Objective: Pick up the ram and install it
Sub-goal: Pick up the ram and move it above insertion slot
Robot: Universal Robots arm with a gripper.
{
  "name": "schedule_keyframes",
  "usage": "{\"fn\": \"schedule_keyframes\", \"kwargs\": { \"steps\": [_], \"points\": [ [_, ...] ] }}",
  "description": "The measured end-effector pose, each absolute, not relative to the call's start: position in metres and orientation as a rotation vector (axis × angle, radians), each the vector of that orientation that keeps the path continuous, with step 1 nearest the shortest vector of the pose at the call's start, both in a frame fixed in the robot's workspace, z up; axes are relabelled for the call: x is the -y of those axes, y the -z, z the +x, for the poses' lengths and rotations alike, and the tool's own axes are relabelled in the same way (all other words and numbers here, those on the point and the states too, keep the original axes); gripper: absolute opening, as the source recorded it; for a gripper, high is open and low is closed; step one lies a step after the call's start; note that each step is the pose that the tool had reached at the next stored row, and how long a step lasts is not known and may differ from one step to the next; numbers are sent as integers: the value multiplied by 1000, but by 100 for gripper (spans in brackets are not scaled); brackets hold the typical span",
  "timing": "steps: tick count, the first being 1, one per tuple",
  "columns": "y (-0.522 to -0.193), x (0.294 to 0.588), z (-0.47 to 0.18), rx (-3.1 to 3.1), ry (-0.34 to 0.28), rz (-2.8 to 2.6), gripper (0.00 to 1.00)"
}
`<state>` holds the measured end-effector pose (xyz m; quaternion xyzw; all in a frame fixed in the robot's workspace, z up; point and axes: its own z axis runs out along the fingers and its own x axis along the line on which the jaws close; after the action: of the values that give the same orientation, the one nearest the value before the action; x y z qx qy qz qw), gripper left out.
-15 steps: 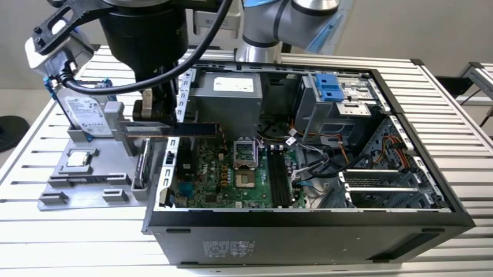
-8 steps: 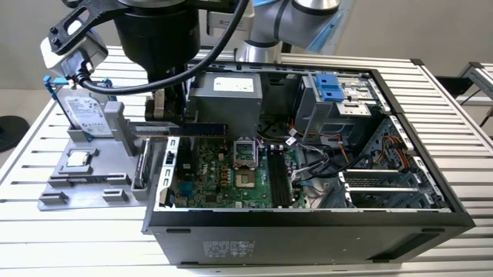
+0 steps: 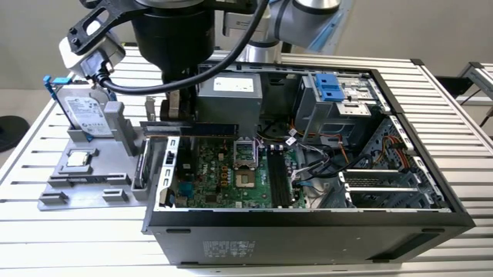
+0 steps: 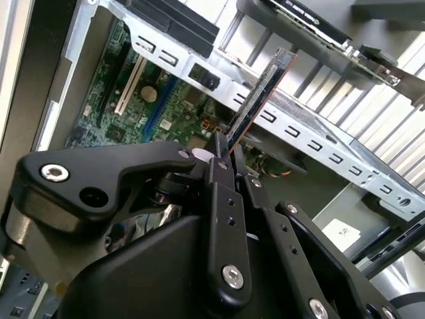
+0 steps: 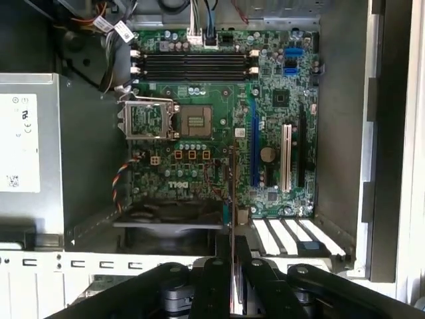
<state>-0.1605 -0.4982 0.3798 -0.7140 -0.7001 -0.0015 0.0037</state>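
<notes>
The black end effector point(image 4: 224, 147) is clamped on the long, flat dark ram stick point(image 4: 262, 90), held edge-on over the open black computer case's point(image 3: 308, 225) rim, probably so it lines up with the black memory slots point(image 5: 192, 66).

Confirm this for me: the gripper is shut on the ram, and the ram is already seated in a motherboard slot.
Not seated. The gripper is shut on the ram, but the ram is held in the air over the open case, as the second wrist view shows. In the first wrist view, the memory slots on the motherboard lie empty.
</notes>
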Motion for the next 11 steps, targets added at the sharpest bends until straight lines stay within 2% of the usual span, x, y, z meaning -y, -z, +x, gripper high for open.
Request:
{"fn": "schedule_keyframes", "kwargs": {
  "steps": [11],
  "points": [
    [-380,498,-139,2184,5,-2248,0]
  ]
}}
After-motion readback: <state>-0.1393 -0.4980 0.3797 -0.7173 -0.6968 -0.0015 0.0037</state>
